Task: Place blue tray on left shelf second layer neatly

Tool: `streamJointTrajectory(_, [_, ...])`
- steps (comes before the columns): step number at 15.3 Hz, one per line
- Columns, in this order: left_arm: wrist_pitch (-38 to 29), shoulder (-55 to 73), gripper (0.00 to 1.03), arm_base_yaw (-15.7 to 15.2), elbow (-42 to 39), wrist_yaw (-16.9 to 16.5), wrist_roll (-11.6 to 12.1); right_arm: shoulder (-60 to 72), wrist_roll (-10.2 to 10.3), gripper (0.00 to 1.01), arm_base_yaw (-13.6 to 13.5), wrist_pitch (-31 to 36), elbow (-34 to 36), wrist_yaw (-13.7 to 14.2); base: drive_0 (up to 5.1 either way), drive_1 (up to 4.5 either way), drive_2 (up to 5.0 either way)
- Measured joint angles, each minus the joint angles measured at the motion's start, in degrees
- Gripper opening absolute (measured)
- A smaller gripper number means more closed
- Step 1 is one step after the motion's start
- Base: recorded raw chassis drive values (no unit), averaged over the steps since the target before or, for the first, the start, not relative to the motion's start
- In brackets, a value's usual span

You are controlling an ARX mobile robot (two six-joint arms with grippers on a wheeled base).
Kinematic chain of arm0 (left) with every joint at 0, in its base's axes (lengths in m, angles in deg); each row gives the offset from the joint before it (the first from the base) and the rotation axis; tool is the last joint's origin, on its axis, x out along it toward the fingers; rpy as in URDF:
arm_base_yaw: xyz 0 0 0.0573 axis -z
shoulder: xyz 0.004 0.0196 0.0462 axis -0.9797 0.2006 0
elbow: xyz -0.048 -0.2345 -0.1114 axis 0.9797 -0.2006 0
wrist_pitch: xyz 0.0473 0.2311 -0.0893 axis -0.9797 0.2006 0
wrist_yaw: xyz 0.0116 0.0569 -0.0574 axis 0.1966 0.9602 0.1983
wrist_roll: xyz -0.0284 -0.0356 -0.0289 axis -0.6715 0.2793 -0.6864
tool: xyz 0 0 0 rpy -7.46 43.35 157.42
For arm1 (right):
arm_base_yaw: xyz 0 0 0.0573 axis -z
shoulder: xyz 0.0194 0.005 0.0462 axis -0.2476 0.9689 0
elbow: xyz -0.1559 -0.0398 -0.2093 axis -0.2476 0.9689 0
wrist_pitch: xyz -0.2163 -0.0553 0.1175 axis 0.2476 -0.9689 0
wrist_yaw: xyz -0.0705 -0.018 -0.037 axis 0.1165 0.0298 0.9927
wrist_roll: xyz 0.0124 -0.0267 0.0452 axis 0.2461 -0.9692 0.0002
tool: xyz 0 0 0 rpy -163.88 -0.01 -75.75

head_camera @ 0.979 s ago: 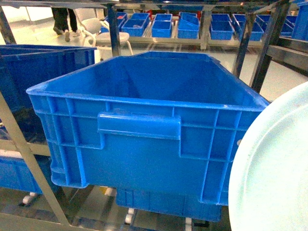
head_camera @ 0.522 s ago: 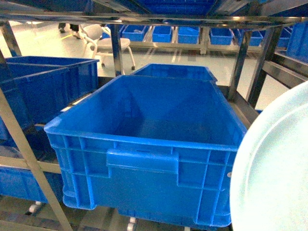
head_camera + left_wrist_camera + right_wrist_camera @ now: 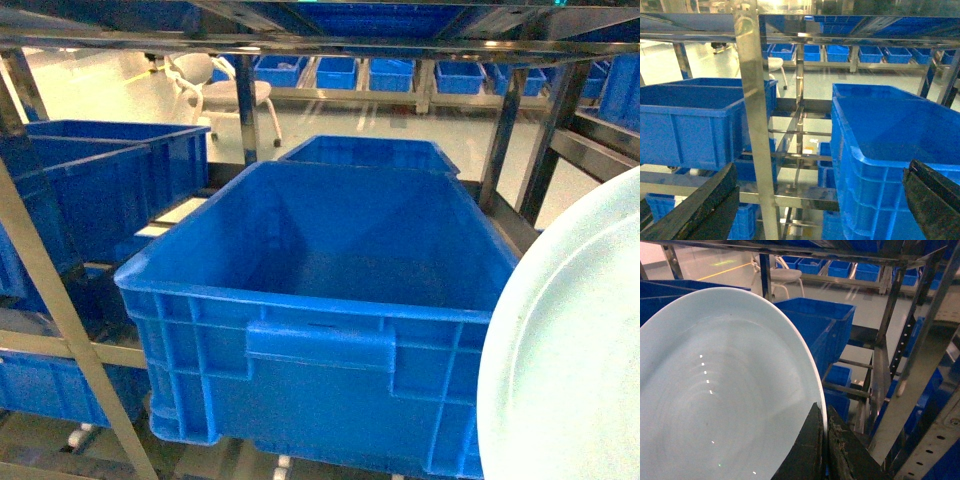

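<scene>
The blue tray (image 3: pixel 570 380), pale and smooth, stands on edge at the right of the head view and fills the left of the right wrist view (image 3: pixel 725 400). My right gripper (image 3: pixel 824 440) is shut on its rim, one black finger on each face. My left gripper (image 3: pixel 822 172) is open and holds nothing; its fingers (image 3: pixel 700 205) show at the bottom corners of the left wrist view. It faces a shiny steel upright (image 3: pixel 752 125) of the shelf rack and thin cross rails (image 3: pixel 800 155). I cannot tell which level is the left shelf's second layer.
A large deep blue crate (image 3: pixel 320 330) sits on the rack straight ahead, with another (image 3: pixel 365 150) behind it. More crates (image 3: pixel 90 190) fill the rack at left and below. Steel posts (image 3: pixel 560 110) stand at right. A white chair (image 3: pixel 225 85) is on the floor beyond.
The head view has risen and shifted, so the big crate now sits lower and more of its inside shows. The tray stays at the right edge in the right gripper.
</scene>
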Motion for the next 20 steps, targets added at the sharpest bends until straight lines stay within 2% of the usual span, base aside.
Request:
streamJointTrajectory(7, [-0.2, 0.0, 0.98, 0.0, 0.0, 0.1, 0.0, 0.0, 0.0, 0.02, 0.0, -0.2, 0.0, 0.0, 1.7, 1.66, 1.7])
streamJointTrajectory(19, [-0.1, 0.0, 0.98, 0.0, 0.0, 0.1, 0.0, 0.0, 0.0, 0.02, 0.0, -0.2, 0.0, -0.2, -5.1, 2.31, 2.3])
streamJointTrajectory(20, [-0.1, 0.0, 0.98, 0.0, 0.0, 0.2, 0.0, 0.0, 0.0, 0.02, 0.0, -0.2, 0.0, -0.2, 0.0, 0.00, 0.0])
